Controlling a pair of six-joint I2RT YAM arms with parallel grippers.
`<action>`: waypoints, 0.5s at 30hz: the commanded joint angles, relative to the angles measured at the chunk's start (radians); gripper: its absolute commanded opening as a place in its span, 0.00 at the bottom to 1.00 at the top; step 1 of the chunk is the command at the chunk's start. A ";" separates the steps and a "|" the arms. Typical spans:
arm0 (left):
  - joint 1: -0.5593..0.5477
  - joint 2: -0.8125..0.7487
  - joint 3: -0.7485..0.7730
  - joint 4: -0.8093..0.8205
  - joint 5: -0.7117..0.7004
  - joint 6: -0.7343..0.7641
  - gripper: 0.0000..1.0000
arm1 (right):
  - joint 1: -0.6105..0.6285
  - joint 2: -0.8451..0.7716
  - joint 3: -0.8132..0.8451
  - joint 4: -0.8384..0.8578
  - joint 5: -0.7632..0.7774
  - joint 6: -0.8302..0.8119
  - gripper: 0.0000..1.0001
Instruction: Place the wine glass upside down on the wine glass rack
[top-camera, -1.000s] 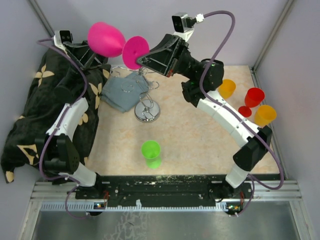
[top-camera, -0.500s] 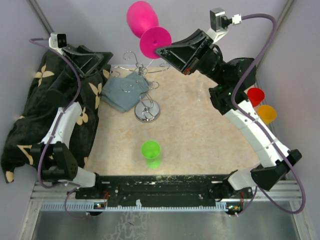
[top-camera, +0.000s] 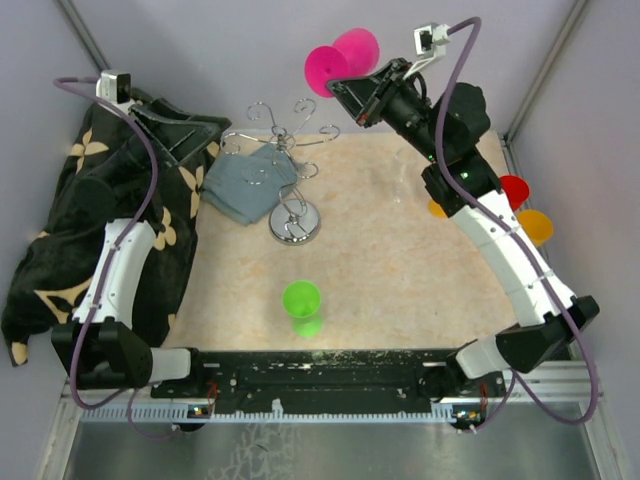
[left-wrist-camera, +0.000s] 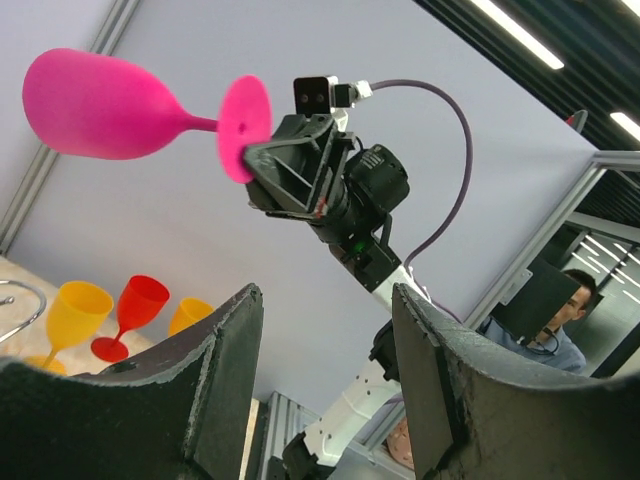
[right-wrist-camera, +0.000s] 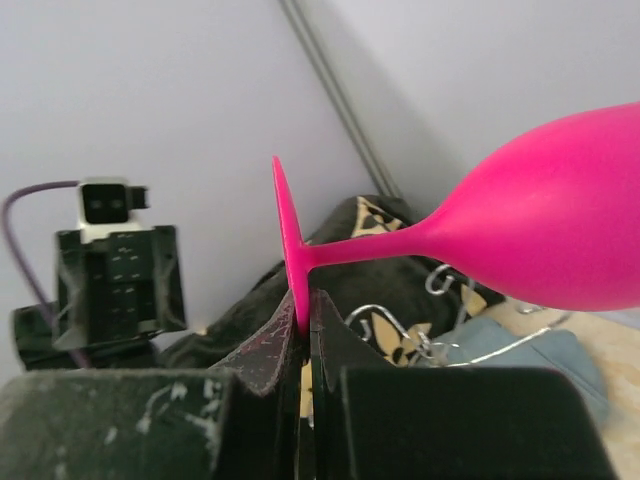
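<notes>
The pink wine glass (top-camera: 356, 46) is held in the air near the back wall, lying about on its side. My right gripper (top-camera: 350, 93) is shut on the rim of its round foot (right-wrist-camera: 288, 240); the bowl (right-wrist-camera: 560, 235) points away to the right. The silver wire rack (top-camera: 286, 160) stands on its round shiny base (top-camera: 294, 226), below and left of the glass; its loops (right-wrist-camera: 400, 322) show under the stem. My left gripper (top-camera: 215, 125) is open and empty at the back left, its fingers (left-wrist-camera: 235, 360) facing the glass (left-wrist-camera: 100, 95) from a distance.
A grey cloth (top-camera: 245, 182) lies against the rack's left side. A black flowered cloth (top-camera: 70, 230) covers the left edge. A green glass (top-camera: 301, 299) stands front centre. Red (top-camera: 512, 190) and orange (top-camera: 535, 226) glasses stand at the right, behind my right arm.
My right arm has carried the pink glass from above the left gripper to the right and back, turning it. My left gripper has stayed at the back left.
</notes>
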 joint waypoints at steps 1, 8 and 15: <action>0.005 -0.038 -0.013 -0.068 0.032 0.076 0.60 | -0.044 0.040 0.069 -0.045 0.079 -0.063 0.00; 0.005 -0.042 -0.009 -0.087 0.035 0.088 0.60 | -0.140 0.207 0.186 -0.081 0.026 -0.006 0.00; 0.005 -0.043 -0.016 -0.093 0.040 0.105 0.60 | -0.142 0.394 0.385 -0.173 0.027 -0.047 0.00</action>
